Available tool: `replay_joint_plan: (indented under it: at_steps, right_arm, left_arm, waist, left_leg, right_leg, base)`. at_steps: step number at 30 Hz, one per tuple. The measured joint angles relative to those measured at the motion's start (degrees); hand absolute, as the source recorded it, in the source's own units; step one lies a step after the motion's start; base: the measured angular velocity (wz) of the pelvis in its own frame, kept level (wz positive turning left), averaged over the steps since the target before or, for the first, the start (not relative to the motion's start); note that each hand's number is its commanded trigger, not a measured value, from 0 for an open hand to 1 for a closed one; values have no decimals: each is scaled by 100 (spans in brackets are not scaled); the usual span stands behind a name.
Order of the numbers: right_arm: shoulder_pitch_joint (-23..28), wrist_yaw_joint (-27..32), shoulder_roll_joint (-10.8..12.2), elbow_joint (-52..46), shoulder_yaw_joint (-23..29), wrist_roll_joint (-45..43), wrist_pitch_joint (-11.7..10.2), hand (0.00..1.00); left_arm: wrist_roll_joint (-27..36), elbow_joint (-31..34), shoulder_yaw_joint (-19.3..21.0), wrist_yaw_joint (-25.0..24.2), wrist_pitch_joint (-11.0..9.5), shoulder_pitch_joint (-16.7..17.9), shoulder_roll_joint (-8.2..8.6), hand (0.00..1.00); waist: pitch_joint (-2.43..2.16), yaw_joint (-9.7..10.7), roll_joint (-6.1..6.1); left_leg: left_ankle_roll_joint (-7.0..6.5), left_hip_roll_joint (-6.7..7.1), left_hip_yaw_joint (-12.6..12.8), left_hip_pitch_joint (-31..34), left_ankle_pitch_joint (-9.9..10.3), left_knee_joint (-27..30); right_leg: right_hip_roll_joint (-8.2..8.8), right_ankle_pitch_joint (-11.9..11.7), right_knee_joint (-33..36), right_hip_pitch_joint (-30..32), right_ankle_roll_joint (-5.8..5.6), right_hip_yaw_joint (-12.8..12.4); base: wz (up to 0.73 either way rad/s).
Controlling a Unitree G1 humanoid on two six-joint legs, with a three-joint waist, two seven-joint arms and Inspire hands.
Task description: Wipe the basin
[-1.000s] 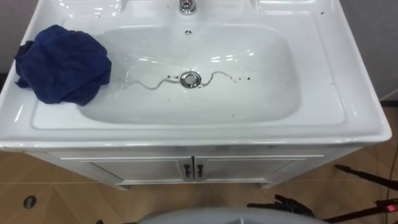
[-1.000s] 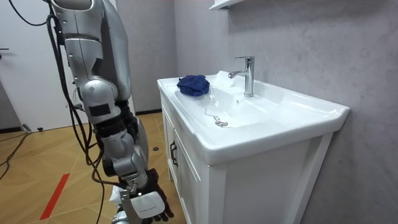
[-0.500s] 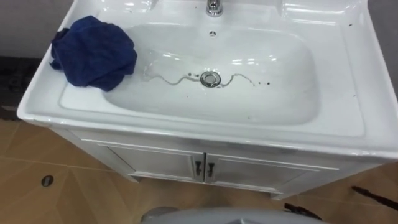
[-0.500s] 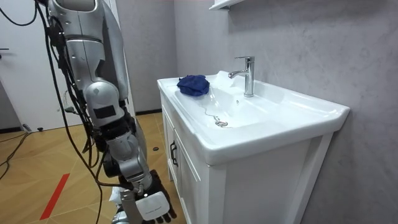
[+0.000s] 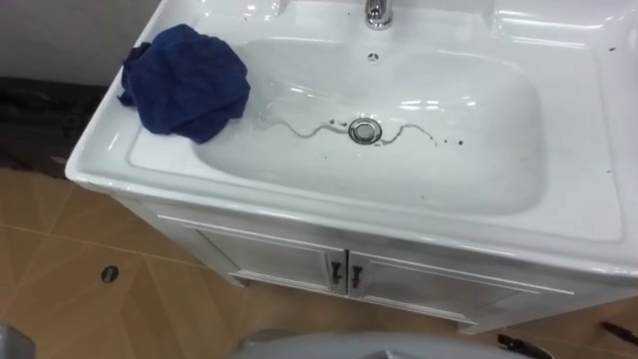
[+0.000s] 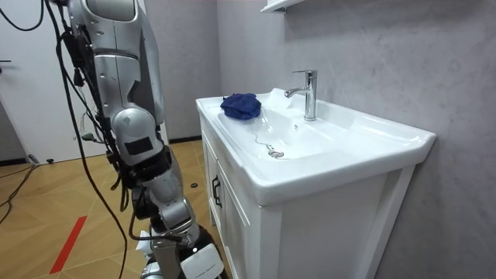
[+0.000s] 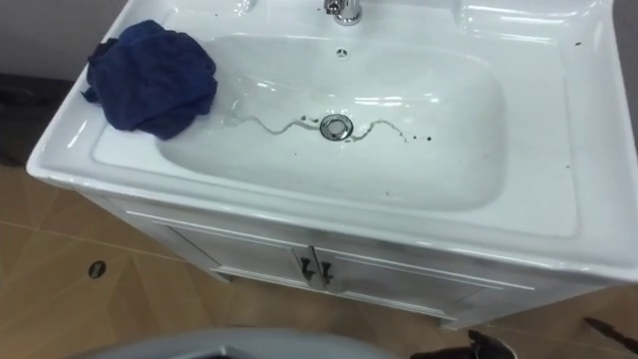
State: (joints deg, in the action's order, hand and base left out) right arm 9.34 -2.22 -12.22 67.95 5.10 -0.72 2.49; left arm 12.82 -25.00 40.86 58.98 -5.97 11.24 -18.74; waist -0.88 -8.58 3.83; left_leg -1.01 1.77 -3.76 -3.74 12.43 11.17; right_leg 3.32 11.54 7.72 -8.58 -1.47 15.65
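Basin rim, back-left corner: bunched blue cloth. Right hand low beside cabinet, well below cloth; whether fingers open or curled, cannot tell.

Chrome tap, upright. White cabinet, two doors, dark handles at the centre. Wall shelf. Wood floor, red strip, round fitting.

Humanoid clad in glossy silver-grey shell segments, rounded at arm joint, dark panel set into it. Black cables looped along torso and arm. Right hand marked by white plate, dark casing around it.
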Motion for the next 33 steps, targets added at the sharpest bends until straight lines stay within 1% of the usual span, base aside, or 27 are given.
replay_joint_plan:
  at_steps: [1, 3, 4, 5, 6, 7, 9, 10, 11, 12, 13, 16, 18, 19, 21, 23, 26, 27, 28, 29, 30, 31, 32, 33]
  right_arm:
    - [12, 23, -2, 14, 0, -2, -2, 0]
    - [12, 81, -57, 45, -28, -5, -18, 0]
    - [12, 90, -74, 49, -60, -4, -31, 0]
    - [19, 102, -101, 49, -67, 1, -66, 0]
    - [15, 129, -124, 50, -64, -9, -107, 0]
    - [16, 139, -129, 55, -63, -29, -128, 0]
    - [38, 138, -138, 93, -47, -179, -204, 0]
    - [52, 120, -145, 86, -47, -235, -222, 0]
    - [66, 116, -145, 85, -50, -239, -224, 0]
    - [87, 99, -140, 83, -53, -265, -231, 0]
    - [110, 76, -140, 90, -53, -314, -234, 0]
    - [135, 76, -140, 102, -42, -433, -237, 0]
    - [135, 74, -140, 119, -31, -434, -243, 0]
    - [134, 75, -140, 119, -31, -435, -243, 0]
    - [128, 49, -140, 191, 4, -438, -246, 0]
    - [125, -44, -141, 232, 12, -513, -235, 0]
    - [127, -137, -132, 329, 9, -590, -231, 0]
    - [134, -175, -132, 340, 10, -590, -228, 0]
    - [128, -181, -132, 355, 10, -594, -235, 0]
    - [120, -181, -131, 389, 10, -597, -240, 0]
    - [98, -181, -121, 472, 8, -603, -239, 0]
    - [73, -183, -114, 541, 2, -630, -239, 0]
    - [74, -196, -100, 608, -47, -638, -236, 0]
    - [89, -228, -94, 612, -94, -650, -237, 0]
  left_arm:
    - [-14, 121, -1, 54, -38, -10, -56, 0]
    - [-18, 489, 0, 226, -86, -86, -289, 0]
    - [-19, 594, -1, 259, -101, -100, -335, 0]
    - [-19, 780, 1, 326, -167, -163, -402, 0]
    - [-102, 922, 39, 339, -204, -228, -432, 0]
    - [-196, 999, 85, 338, -209, -252, -433, 0]
    - [-627, 1413, 251, 337, -251, -306, -445, 0]
    - [-858, 1643, 252, 334, -279, -334, -454, 0]
    - [-997, 1759, 245, 332, -281, -370, -454, 0]
    - [-1286, 1994, 236, 330, -282, -438, -454, 0]
    - [-1572, 2249, 216, 324, -281, -467, -454, 0]
    - [-2190, 2580, 192, 305, -281, -534, -453, 0]
    - [-2666, 2796, 131, 290, -280, -529, -452, 0]
    - [-2787, 2838, 109, 285, -280, -530, -452, 0]
    - [-3113, 2981, -33, 215, -275, -530, -450, 0]
    - [-3297, 3097, -243, 70, -272, -530, -433, 0]
    - [-3672, 3124, -561, -165, -260, -529, -381, 0]
    - [-3750, 3131, -670, -260, -260, -528, -328, 0]
    - [-3781, 3139, -768, -366, -261, -528, -237, 0]
    - [-3805, 3139, -819, -407, -261, -527, -183, 0]
    - [-3815, 3140, -956, -478, -264, -524, -82, 0]
    - [-3817, 3140, -1018, -508, -267, -520, -29, 0]
    - [-3820, 3139, -1167, -576, -271, -511, 53, 0]
    - [-3844, 3137, -1347, -631, -273, -498, 85, 0]
  waist:
    - [6, 20, 17]
    - [14, 20, 93]
    - [22, 17, 112]
    - [48, 17, 155]
    - [65, 6, 196]
    - [65, 7, 210]
    - [64, 54, 223]
    - [67, 74, 215]
    - [73, 72, 180]
    - [76, 71, 189]
    - [85, 87, 169]
    - [87, 122, 154]
    - [93, 265, 157]
    - [93, 290, 158]
    - [95, 429, 167]
    - [97, 524, 168]
    - [106, 621, 157]
    - [120, 688, 138]
    - [115, 721, 154]
    - [127, 752, 136]
    - [129, 801, 130]
    - [128, 826, 119]
    - [124, 836, 98]
    - [130, 877, 71]
  left_leg:
    - [0, 0, 2, -1, 0, 1]
    - [0, -3, 22, 1, 0, -4]
    - [0, -5, 31, 1, 0, -5]
    - [0, -5, 37, 1, 0, -5]
    - [0, -5, 48, 6, 0, -13]
    - [-1, -5, 55, 9, -1, -24]
    - [-3, -7, 51, 18, -3, -40]
    - [-4, -4, 35, 22, -3, -39]
    - [-4, -2, 30, 24, -3, -38]
    - [-4, -1, 26, 29, -3, -32]
    - [-4, 0, 42, 26, -3, -25]
    - [-4, -3, 67, 13, -3, -24]
    - [-4, -3, 68, 3, -3, -24]
    - [-4, -3, 69, 2, -3, -24]
    - [-4, -6, 66, -1, -3, -20]
    - [-4, -5, 59, 1, -3, 10]
    - [-4, -14, 69, -1, -3, 18]
    - [-4, -14, 74, 0, -3, 13]
    - [-4, -18, 138, -12, -3, 6]
    - [-4, -19, 155, -24, -3, -3]
    - [-5, -23, 192, -77, -3, -46]
    - [-5, -24, 207, -95, -3, -58]
    - [-5, -30, 249, -105, -3, -74]
    - [-5, -32, 271, -106, -3, -74]
  right_leg:
    - [0, 0, -1, 1, 0, -8]
    - [-5, 0, 5, 24, 0, -90]
    - [-7, 0, 7, 28, 0, -112]
    - [-7, 0, 7, 30, 0, -116]
    - [-7, 0, 10, 49, 0, -132]
    - [-7, 0, 10, 63, 0, -139]
    - [-7, 1, 6, 89, 0, -137]
    - [-7, 1, 4, 85, 0, -136]
    - [-7, 1, 4, 85, 0, -137]
    - [-7, 1, 1, 85, 0, -138]
    - [-7, 0, -5, 85, 0, -139]
    - [-6, 0, -6, 83, 0, -153]
    - [-5, 0, -10, 66, 0, -161]
    - [-6, 0, -10, 66, 0, -166]
    - [-8, 0, -15, 53, 0, -168]
    - [-7, 0, -12, 39, 0, -168]
    - [-14, 0, -2, 54, 1, -235]
    - [-20, 0, -1, 58, 1, -283]
    - [-21, -1, 5, 68, 3, -334]
    - [-24, -2, 7, 68, 4, -366]
    - [-28, -2, 16, 56, 4, -418]
    - [-28, -2, 22, 52, 4, -439]
    - [-31, -2, 25, 46, 4, -472]
    - [-31, -2, 25, 38, 4, -489]
  base:
    - [-3]
    - [-7]
    - [-8]
    - [-6]
    - [-6]
    - [-6]
    - [-2]
    - [0]
    - [3]
    - [0]
    - [0]
    - [-6]
    - [0]
    - [3]
    - [0]
    - [0]
    - [-6]
    - [-11]
    - [-12]
    - [-18]
    - [-15]
    - [-17]
    - [-13]
    - [-11]
